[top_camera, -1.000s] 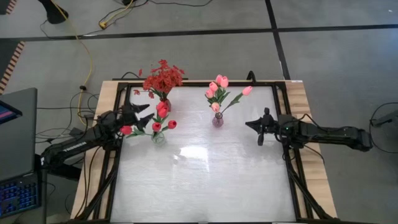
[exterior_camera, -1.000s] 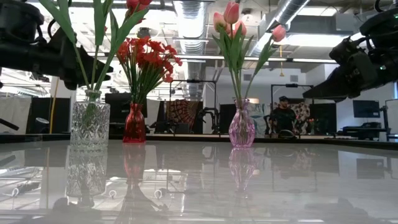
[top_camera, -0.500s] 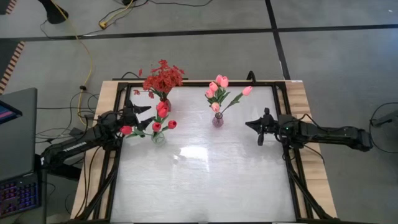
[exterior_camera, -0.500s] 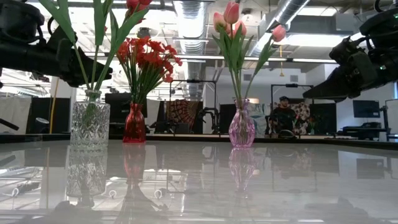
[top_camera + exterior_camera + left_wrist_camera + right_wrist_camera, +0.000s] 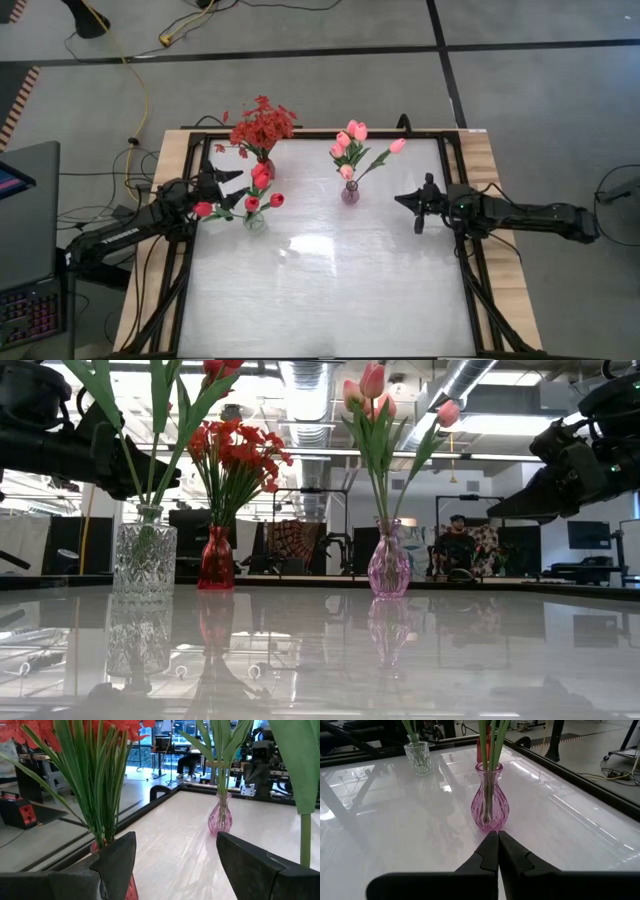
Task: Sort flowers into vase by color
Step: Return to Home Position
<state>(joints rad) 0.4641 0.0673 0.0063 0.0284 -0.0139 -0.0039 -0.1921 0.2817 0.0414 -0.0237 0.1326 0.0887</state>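
Observation:
Three vases of flowers stand on the white table. A red vase (image 5: 265,166) at the far left holds bushy red sprays (image 5: 262,126). Just in front of it, a clear vase (image 5: 255,220) holds red tulips (image 5: 263,190). A pink vase (image 5: 350,193) holds pink tulips (image 5: 350,140). My left gripper (image 5: 232,186) hovers open and level beside the red tulips' stems, with the red vase (image 5: 131,889) behind one finger and nothing between the fingers (image 5: 250,862). My right gripper (image 5: 497,851) is shut and empty, pointing at the pink vase (image 5: 490,812) from the table's right.
A black frame (image 5: 455,190) runs round the table top. The near half of the white top (image 5: 320,290) carries nothing. In the low view the left arm (image 5: 60,445) hangs above the clear vase (image 5: 145,560). A person (image 5: 455,545) sits in the room behind.
My left gripper has rolled slightly at the wrist while staying in place and open. The vases and flowers have not moved.

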